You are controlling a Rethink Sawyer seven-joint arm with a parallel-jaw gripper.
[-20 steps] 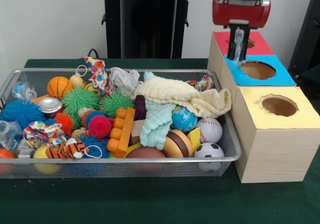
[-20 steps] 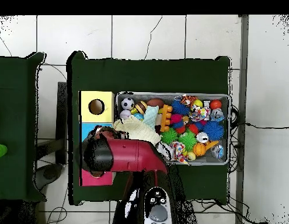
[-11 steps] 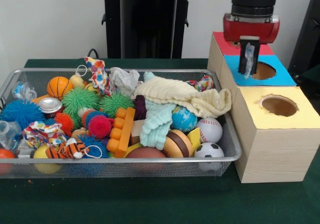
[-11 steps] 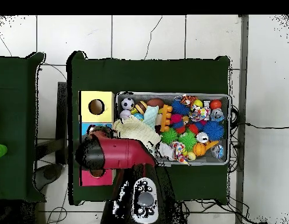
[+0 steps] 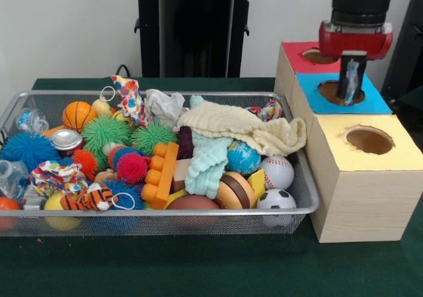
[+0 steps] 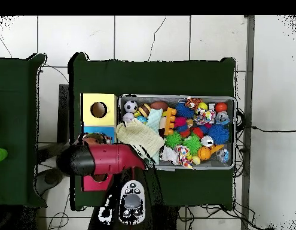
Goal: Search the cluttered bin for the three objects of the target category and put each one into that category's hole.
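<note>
Gripper [image 5: 350, 85] pinching clear crinkly piece [image 5: 351, 75] (pale bluish), above blue hole [image 5: 334, 92]

The wire-mesh metal bin [image 5: 301, 178] holds soft cloths [image 5: 241, 128]; the boxes [image 5: 360, 198] look like matt wood, perhaps plywood.

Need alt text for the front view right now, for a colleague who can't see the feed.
The gripper, holding a small clear item, hangs over the hole in the blue-topped box, between the red-topped box and the yellow-topped box. To their left, a wire mesh bin is heaped with balls, spiky toys and cloths on a green table.
</note>
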